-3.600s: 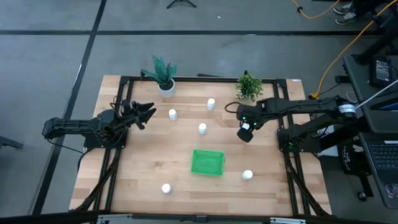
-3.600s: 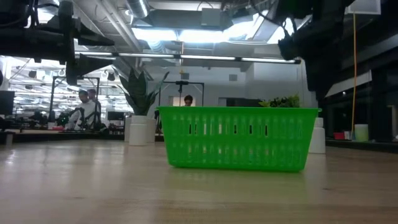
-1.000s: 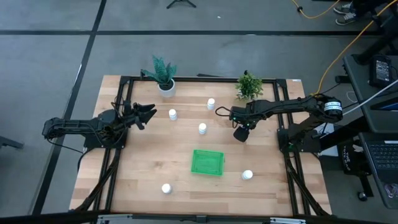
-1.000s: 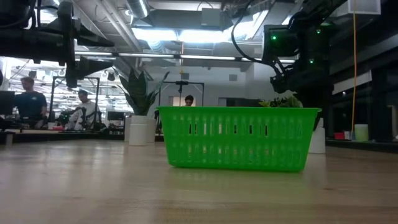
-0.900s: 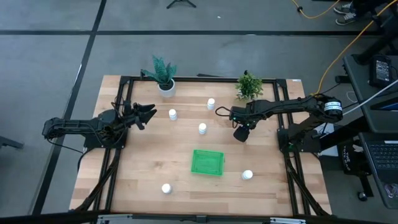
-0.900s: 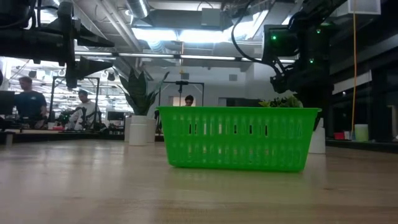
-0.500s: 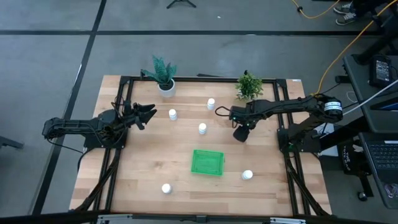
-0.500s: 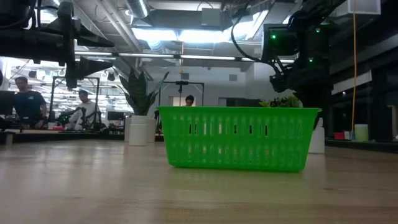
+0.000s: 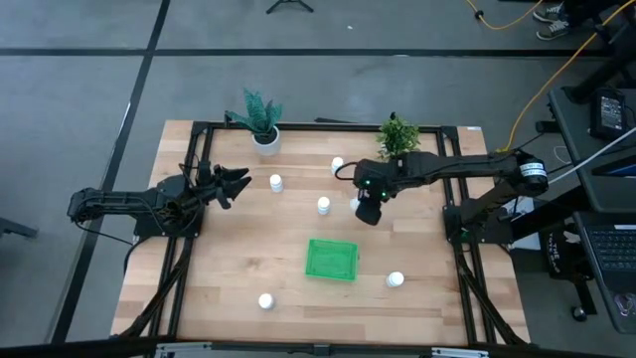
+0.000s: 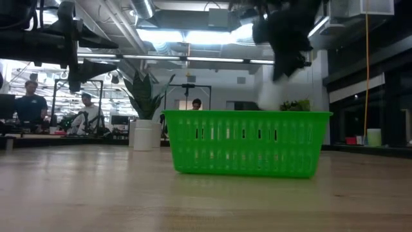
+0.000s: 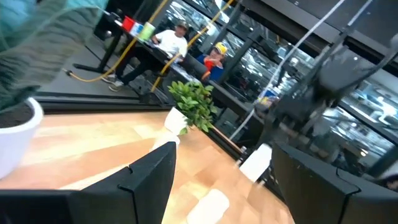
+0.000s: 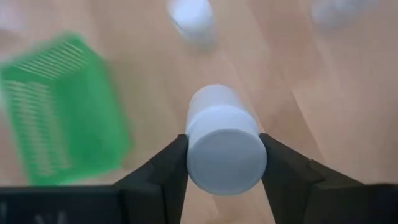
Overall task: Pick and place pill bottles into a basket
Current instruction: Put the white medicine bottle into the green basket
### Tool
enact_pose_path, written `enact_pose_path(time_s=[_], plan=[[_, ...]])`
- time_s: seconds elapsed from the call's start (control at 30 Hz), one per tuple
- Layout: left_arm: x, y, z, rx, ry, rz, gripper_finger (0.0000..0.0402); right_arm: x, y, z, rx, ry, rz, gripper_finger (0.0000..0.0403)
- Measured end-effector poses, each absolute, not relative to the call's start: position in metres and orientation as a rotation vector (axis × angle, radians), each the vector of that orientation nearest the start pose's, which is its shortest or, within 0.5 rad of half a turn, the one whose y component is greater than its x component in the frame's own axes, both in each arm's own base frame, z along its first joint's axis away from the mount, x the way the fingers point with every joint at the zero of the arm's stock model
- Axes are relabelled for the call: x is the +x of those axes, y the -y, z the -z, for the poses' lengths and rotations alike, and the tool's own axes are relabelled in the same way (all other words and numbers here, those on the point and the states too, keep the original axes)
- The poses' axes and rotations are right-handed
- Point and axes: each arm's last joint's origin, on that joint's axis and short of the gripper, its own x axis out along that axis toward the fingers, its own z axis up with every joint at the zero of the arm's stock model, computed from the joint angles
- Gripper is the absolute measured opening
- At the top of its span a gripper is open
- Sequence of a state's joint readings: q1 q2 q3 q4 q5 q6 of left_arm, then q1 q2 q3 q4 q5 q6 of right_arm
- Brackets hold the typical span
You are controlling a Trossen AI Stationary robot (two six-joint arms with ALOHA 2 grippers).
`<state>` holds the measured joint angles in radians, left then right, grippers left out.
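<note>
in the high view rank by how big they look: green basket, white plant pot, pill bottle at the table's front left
1. Green basket, clearly largest.
2. White plant pot, partly hidden by its leaves.
3. Front-left pill bottle, smallest by a clear margin.

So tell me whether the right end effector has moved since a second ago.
Yes. In the high view the right end effector, shut on a pill bottle, has shifted toward the table's centre, away from the small leafy potted plant and closer to the basket.

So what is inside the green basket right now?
From above, the basket shows only its green floor, no pill bottle inside. The right hand holds one bottle over the table.
</note>
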<state>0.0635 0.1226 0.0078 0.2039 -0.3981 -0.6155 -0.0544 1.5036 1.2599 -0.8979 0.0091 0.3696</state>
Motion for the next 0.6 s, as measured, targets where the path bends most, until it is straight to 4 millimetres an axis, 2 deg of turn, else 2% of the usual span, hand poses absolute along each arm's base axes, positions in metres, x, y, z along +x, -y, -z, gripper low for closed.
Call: enact_pose_path(time_s=[0.17,0.33,0.47,0.6], plan=[[0.102,-0.017,-0.176,-0.619,0.213,-0.377,0.0258,0.305,-0.005,-0.323,0.292,-0.968,0.204,0.0170],[0.103,-0.015,-0.175,-0.618,0.192,-0.319,0.0258,0.307,-0.032,-0.356,0.270,-0.847,0.162,0.0170],[0.103,-0.014,-0.175,-0.618,0.180,-0.295,0.0258,0.304,-0.055,-0.365,0.261,-0.813,0.141,0.0170],[0.103,-0.014,-0.173,-0.616,0.162,-0.303,0.0258,0.298,-0.078,-0.358,0.252,-0.849,0.100,0.0170]])
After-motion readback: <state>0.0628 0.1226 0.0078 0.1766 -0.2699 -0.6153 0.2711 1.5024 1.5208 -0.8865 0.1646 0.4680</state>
